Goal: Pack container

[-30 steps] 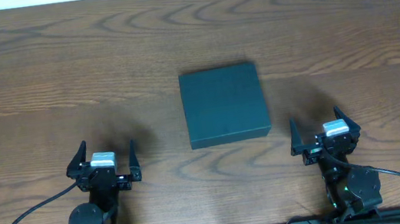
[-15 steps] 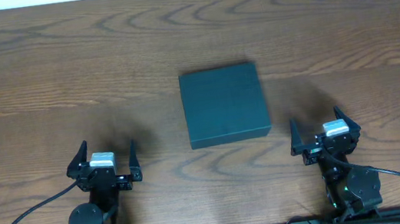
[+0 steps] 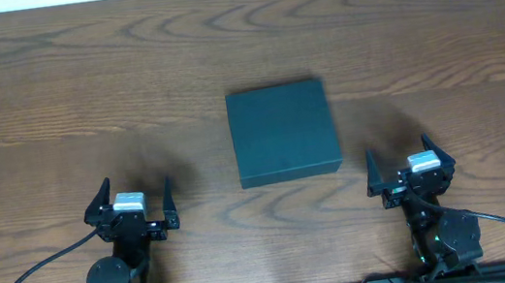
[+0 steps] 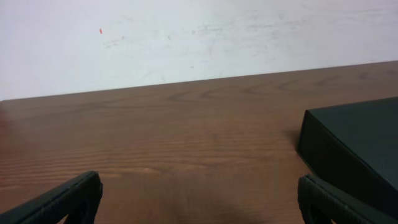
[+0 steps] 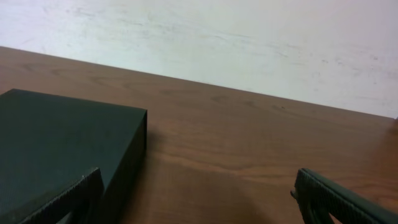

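- The container (image 3: 284, 132), a dark teal-green square box, sat flat on the wooden table (image 3: 50, 90), about midway between the left and right edges and roughly halfway from the far edge to the near one.
- Its top lay flat and closed, with nothing resting on it.
- The left gripper (image 3: 135, 184) sat close to the near edge, over towards the left, its two fingers spread wide with only bare wood between them.
- The right gripper (image 3: 397, 149) was at the near edge too, towards the right, likewise released and holding nothing.
- Both grippers were clear of the box, which stood between them and a little further from the near edge, nearer the right one than the left.
- From the left wrist camera the box's corner showed at the right side, beyond the dark fingertips (image 4: 62, 199).
- From the right wrist camera the box filled the lower left, its side wall upright on the wood.
- A pale wall (image 4: 186, 37) stood behind the far edge.
- Black cables (image 3: 26, 279) looped from each arm's base along the near edge.
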`<move>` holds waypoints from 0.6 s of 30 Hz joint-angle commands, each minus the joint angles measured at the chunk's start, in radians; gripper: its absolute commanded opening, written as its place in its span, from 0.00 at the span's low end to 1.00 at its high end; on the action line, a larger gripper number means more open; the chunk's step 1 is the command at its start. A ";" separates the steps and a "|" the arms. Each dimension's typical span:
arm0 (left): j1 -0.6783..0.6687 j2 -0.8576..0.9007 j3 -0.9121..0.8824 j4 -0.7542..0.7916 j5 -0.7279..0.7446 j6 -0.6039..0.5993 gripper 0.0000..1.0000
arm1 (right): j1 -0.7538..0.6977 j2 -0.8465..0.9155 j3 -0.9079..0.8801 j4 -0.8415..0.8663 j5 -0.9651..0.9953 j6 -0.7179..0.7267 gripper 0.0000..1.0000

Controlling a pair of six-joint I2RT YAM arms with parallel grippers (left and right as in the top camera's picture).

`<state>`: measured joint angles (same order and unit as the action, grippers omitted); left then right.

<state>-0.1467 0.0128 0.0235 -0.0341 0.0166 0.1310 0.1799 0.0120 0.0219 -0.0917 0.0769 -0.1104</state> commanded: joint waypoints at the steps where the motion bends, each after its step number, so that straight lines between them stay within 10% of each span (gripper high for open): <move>1: 0.004 -0.008 -0.019 -0.039 -0.009 -0.005 0.98 | 0.005 -0.007 -0.006 -0.001 -0.003 -0.006 0.99; 18: 0.004 -0.008 -0.019 -0.039 -0.009 -0.005 0.98 | 0.005 -0.007 -0.006 -0.001 -0.003 -0.006 0.99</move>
<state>-0.1467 0.0128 0.0235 -0.0341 0.0162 0.1310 0.1799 0.0120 0.0219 -0.0917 0.0769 -0.1104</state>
